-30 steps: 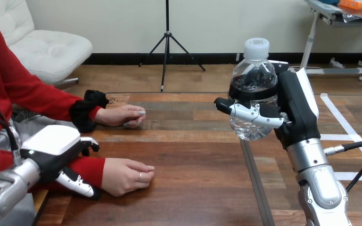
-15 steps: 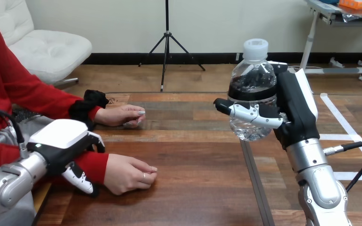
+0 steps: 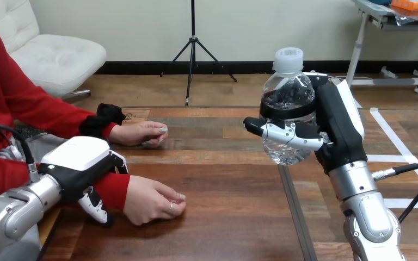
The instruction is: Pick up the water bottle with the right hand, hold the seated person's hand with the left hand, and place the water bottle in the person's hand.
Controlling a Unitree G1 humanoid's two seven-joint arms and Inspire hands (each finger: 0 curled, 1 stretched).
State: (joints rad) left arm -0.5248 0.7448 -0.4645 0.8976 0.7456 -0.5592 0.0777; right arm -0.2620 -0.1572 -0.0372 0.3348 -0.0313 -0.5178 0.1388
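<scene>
1. Holding the water bottle (image 3: 287, 100) upright above the surface (image 3: 223, 217), our right hand (image 3: 334, 128) has its fingers wrapped round it.
2. Our left hand (image 3: 79, 163) curls its fingers round the person's near wrist (image 3: 111, 190).

Water bottle (image 3: 286, 92) is showing clear, with white cap (image 3: 288, 58) and dark band (image 3: 287, 110). Right hand (image 3: 340, 128) and left hand (image 3: 79, 163) are showing black with white shells. Table (image 3: 228, 201) is showing brown wood grain; person's sleeve (image 3: 111, 190) red.

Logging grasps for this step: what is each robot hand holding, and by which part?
Right robot hand: the water bottle, round its middle. Left robot hand lies over the person's wrist; grip cannot be told.
</scene>
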